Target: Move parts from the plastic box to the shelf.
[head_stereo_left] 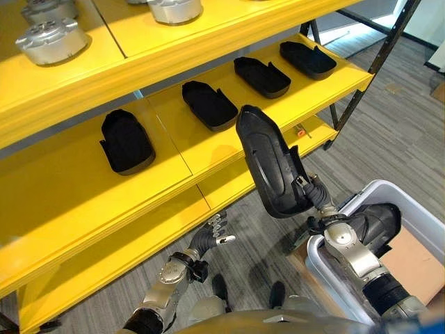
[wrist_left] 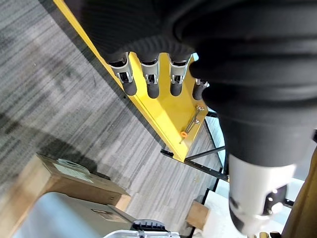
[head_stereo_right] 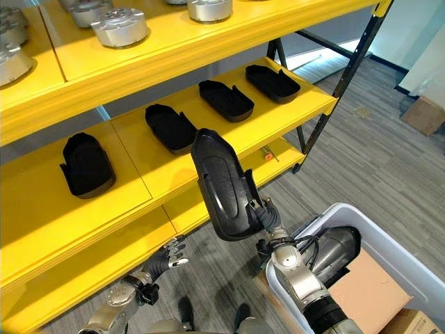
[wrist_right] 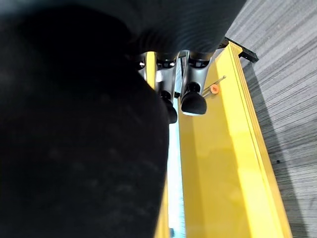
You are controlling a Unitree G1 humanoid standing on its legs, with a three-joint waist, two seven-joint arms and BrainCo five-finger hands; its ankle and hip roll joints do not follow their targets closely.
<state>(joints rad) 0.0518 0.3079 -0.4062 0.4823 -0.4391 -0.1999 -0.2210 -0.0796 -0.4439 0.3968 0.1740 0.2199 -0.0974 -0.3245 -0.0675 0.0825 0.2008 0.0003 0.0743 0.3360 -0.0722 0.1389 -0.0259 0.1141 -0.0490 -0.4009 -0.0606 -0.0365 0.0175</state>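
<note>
The right hand (head_stereo_left: 316, 198) is clenched around the lower end of a long black part (head_stereo_left: 270, 161), holding it upright to the left of the grey plastic box (head_stereo_left: 417, 209), with the yellow shelf (head_stereo_left: 229, 149) and its four black parts (head_stereo_left: 208, 104) just beyond. The left hand (head_stereo_left: 214, 233) hangs low beside the bottom shelf, fingers relaxed and holding nothing

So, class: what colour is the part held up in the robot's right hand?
Black, clearest in the left eye view: the part in the right hand.
</note>
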